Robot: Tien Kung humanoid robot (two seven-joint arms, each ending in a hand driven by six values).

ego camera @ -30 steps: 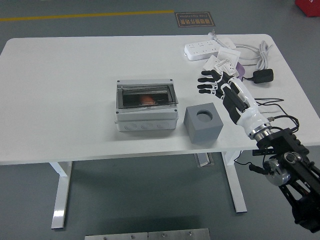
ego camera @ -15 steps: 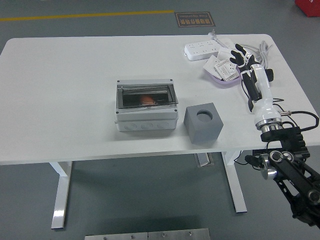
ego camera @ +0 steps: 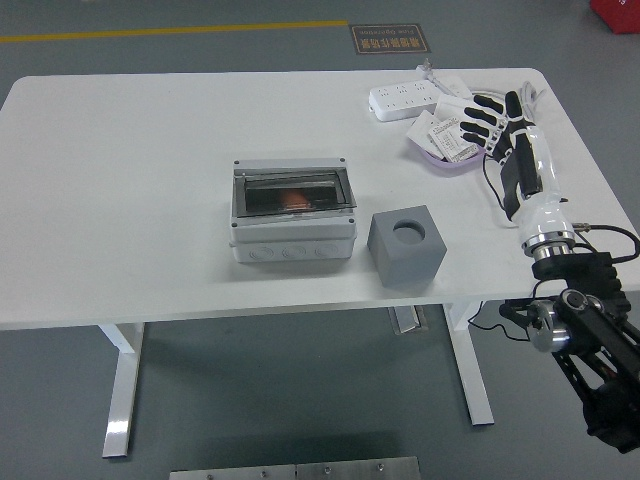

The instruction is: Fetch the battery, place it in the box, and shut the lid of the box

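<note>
Since half a second ago, the right hand (ego camera: 497,122) has shifted slightly toward the tabletop's right edge and now hangs over the far-right corner with its black-and-white fingers (ego camera: 476,119) spread wide and straight, holding nothing, their tips pointing left over a shallow lilac dish (ego camera: 447,163). That dish holds small white printed packets (ego camera: 449,139); which of its contents is the battery cannot be told. The forearm is a smooth white shell that ends in a black metal joint over the table's front edge, near its right end.

Near the middle of the tabletop stands the box (ego camera: 293,217), a grey plastic rectangular enclosure with rounded knock-out marks on its front wall; its tinted transparent lid (ego camera: 294,190) lies across the top, and something orange shows dimly through it. Just to the right of the box, nearer the front edge, sits a matte grey cube (ego camera: 406,244) with a round hole in its top face.

At the far-right corner lie a white power strip (ego camera: 405,98), pale cables (ego camera: 527,100) and, partly hidden by the hand, a black adapter.

The table (ego camera: 120,200) is smooth, white, with rounded corners, and stands on a grey floor crossed by a yellow line (ego camera: 170,31). Its whole left third is bare, as is the strip along the front edge.
</note>
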